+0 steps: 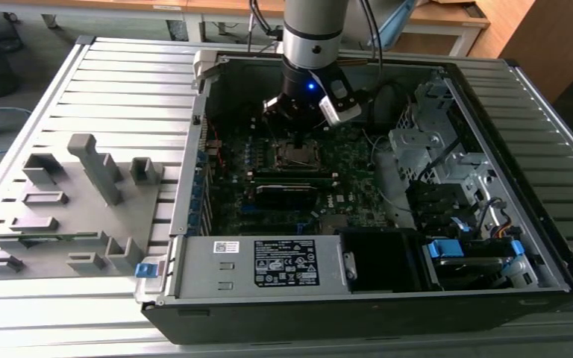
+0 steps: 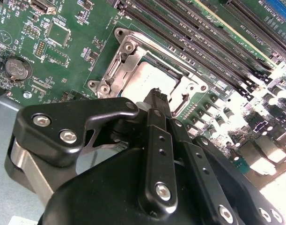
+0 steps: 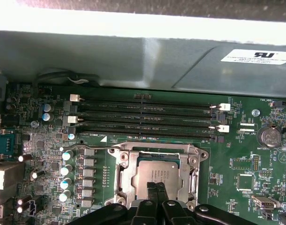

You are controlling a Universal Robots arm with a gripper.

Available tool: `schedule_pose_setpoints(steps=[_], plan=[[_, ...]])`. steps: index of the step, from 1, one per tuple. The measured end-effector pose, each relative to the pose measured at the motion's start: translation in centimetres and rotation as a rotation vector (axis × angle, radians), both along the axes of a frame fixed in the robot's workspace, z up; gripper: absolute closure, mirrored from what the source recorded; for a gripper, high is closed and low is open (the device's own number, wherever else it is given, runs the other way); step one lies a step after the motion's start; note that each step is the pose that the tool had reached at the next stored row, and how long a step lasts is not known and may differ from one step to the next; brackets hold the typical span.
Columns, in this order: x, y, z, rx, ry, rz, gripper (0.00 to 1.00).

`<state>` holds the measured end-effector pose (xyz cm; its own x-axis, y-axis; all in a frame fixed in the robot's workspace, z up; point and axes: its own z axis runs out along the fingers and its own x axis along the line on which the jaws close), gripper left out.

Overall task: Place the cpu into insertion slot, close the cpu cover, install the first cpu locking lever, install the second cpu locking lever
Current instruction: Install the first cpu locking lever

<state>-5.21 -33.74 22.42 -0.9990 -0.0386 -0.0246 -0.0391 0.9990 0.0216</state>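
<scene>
Fingers of gripper (image 3: pixel 157 186) closed together, gripping nothing, tips over cpu (image 3: pixel 152 171); cpu inside window of cpu cover (image 3: pixel 193 168), cover flat, middle of motherboard (image 3: pixel 236 154).

1. Straight down is the way in: the computer case (image 1: pixel 366 321) lies with its top open and the motherboard (image 1: pixel 351 160) bare to the air.
2. The gripper (image 3: pixel 157 188) hangs right over the cpu cover (image 3: pixel 121 173), fingers pinched together into one slim tip, so there is room either side of it.
3. The memory slots (image 3: pixel 143 117) run just beside the cover, low rows, and beyond them the case wall (image 3: pixel 110 61) rises sheer.
4. On another flank a row of upright capacitors (image 3: pixel 66 169) crowds near the cover.
5. At the exterior view's right, the drive cage (image 1: pixel 421 142) and loose cables (image 1: pixel 386 97) stand tall near the arm.
6. The power supply (image 1: pixel 257 265) walls off the near end.
</scene>
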Motion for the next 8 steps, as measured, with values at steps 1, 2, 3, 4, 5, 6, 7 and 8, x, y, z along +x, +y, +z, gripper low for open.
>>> schedule_pose_setpoints(steps=[1, 2, 3, 4, 5, 6, 7, 8], plan=[[0.0, 0.0, 0.0, 0.0, 0.0, 0.0, 0.89], [0.0, -0.01, 0.04, -0.0004, 0.0002, 0.0, 0.89], [0.0, -0.01, 0.12, -0.0006, 0.0003, 0.0, 0.89], [0.0, 0.0, 0.22, -0.0003, 0.0001, 0.0, 0.89], [0.0, 0.0, 0.33, -0.0001, 0.0001, 0.0, 0.89], [0.0, 0.0, 0.45, 0.0, 0.0, 0.0, 0.89], [0.0, 0.0, 0.58, 0.0, 0.0, 0.0, 0.89], [0.0, 0.0, 0.7, 0.0, 0.0, 0.0, 0.89]])
